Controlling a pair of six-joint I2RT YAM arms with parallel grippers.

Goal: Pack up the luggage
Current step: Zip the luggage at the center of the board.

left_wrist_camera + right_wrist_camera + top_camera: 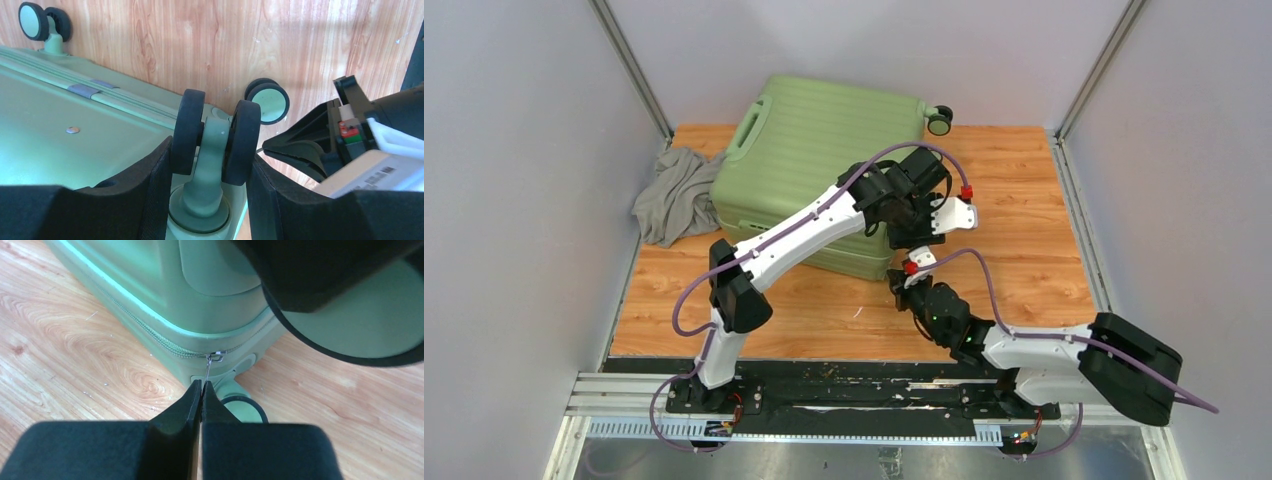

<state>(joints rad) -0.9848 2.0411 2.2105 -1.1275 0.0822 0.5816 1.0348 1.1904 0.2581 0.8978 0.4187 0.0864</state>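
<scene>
The light-green ribbed luggage (824, 150) lies flat and closed on the wooden table, its lining hidden. My left gripper (907, 240) reaches over its near right corner and is shut on a black-and-green twin wheel (215, 135), one finger (150, 195) pressed on each side. My right gripper (202, 386) is at the same corner, jaws shut on the thin metal zipper pull (210, 365) at the corner of the zipper line (150, 335). The right gripper also shows in the left wrist view (267, 147), just right of the held wheel.
A crumpled grey cloth (674, 195) lies on the table by the suitcase's left side. Other wheels show at the far corner (939, 120) and by the held one (270, 100). White walls close in the table on three sides.
</scene>
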